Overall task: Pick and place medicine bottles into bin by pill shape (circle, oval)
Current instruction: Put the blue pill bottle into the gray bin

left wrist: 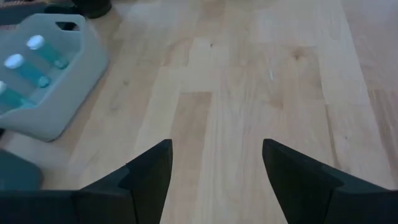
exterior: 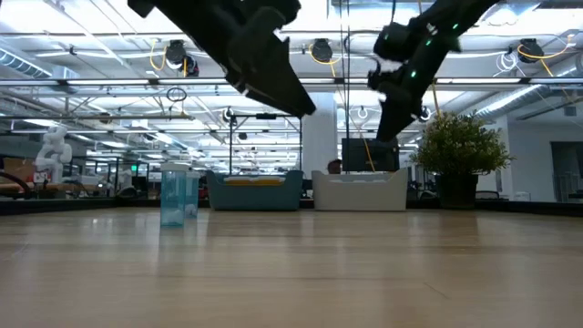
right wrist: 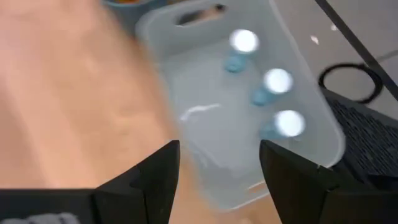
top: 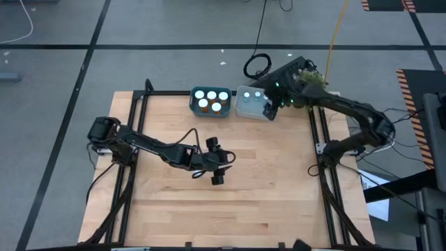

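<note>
high view: straight down from above, far enough to fit the whole wooden table (top: 230,188) plus floor around it.
low view: sits at tabletop height, looking level across the wood toward both bins and the room behind.
left wrist view: close, tilted down at the boards; catches the pale bin (left wrist: 53,81), same one the high view shows.
right wrist view: very near, probably right above that pale bin; blurry.

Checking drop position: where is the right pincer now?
High view: the right pincer hangs open over the pale bin at the table's far edge, beside the blue bin.
</note>
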Robot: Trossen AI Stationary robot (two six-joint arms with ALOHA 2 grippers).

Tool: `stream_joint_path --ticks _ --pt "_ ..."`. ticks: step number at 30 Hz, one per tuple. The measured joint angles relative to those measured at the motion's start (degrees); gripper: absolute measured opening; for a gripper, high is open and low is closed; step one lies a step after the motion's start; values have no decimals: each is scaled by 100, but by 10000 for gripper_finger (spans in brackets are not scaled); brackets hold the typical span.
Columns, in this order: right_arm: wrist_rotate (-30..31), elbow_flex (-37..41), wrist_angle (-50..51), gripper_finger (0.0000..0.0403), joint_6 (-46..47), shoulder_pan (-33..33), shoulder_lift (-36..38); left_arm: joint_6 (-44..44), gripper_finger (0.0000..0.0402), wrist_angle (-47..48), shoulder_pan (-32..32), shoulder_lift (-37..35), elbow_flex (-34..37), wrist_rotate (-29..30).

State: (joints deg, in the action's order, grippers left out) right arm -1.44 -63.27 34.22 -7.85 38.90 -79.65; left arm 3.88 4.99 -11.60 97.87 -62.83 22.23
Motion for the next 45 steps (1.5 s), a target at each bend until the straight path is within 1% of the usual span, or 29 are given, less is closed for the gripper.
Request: stream_joint_path --ticks 2,7,10,14,17,20,22,28,32,35,37,39,43,45 --pt "108 202 2 213 188 -294 372 17 250 159 0 -154 0 14" --pt "688 744 -9 213 638 -1127 1167 32 250 620 0 -392 0 30" --pt "762 1091 -148 212 848 -1650 1542 72 250 860 0 -427 0 28" --pt "845 1525 -428 212 1106 -2308 1935 222 250 1338 -21 -423 0 26" --pt "1252 1769 -523 212 1325 -2771 2126 380 250 1550 -61 -423 0 29" --pt "1542 1903 -557 212 1249 -3154 2231 415 250 1652 -113 -423 0 27" --pt "1555 1904 -541 212 1070 -3328 2261 409 250 1709 -136 -423 0 25" --pt "1483 1907 -566 212 925 -3681 2310 425 250 2086 -100 -447 0 27" --pt "1484 1907 -573 212 868 -3815 2310 539 250 2374 -96 -692 -9 28" --pt "1481 1907 -568 212 855 -3891 2310 671 250 2808 -156 -922 8 34" --pt "1483 1907 -549 212 847 -3929 2310 737 250 2942 -223 -1117 37 123" --pt "1483 1907 -552 212 856 -3964 2312 784 250 2997 -291 -1361 260 206" --pt "1484 1907 -530 212 873 -4048 2312 951 250 2541 -404 -2023 1067 378" --pt "1483 1907 -538 212 882 -4079 2306 1032 250 2037 -440 -2414 1529 490"
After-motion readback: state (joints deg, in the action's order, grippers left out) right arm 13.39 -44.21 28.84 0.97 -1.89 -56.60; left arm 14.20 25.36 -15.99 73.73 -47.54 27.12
